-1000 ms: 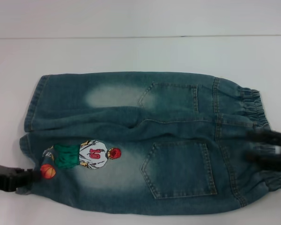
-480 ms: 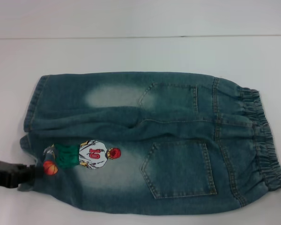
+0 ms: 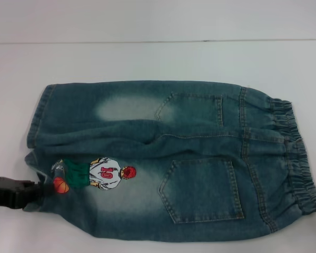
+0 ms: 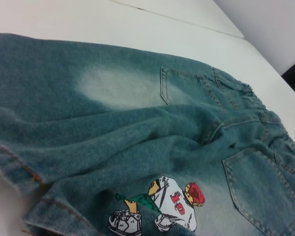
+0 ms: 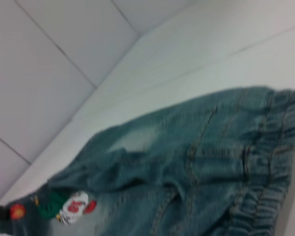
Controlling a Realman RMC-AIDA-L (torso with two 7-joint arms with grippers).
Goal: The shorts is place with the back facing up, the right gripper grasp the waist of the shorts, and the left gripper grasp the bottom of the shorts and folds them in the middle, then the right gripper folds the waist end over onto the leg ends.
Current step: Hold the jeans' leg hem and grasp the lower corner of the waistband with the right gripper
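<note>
Shorts (image 3: 168, 158) lie spread flat, back pockets up, across a white table (image 3: 147, 58), with the lengthwise fold not yet made. The waist (image 3: 295, 158), a ruffled elastic band, sits at the robot's right; the leg ends (image 3: 37, 132) lie at its left, the nearer leg carrying a cartoon basketball-player print (image 3: 97, 174) numbered 10.

The left gripper (image 3: 29, 194) reaches in from the left edge of the head view and meets the hem of the nearer leg, just beside the printed basketball. That hem looks slightly bunched and lifted at the contact, which suggests the fingers are clamped on the cloth, though the tips themselves are hidden by the denim and a firm grasp cannot be confirmed. The left wrist view looks along the leg from that end and shows no fingers.

The right gripper appears in no picture, and nothing touches the waistband, which rests on the table; whether its fingers are apart or together cannot be told. The right wrist view looks at the waistband from off to one side, well apart from it.

Judged from this, the task is at its start: at most the leg-end grasp is in place. Left to do are the waist grasp, the fold down the middle, and the final fold of waist onto leg ends.
</note>
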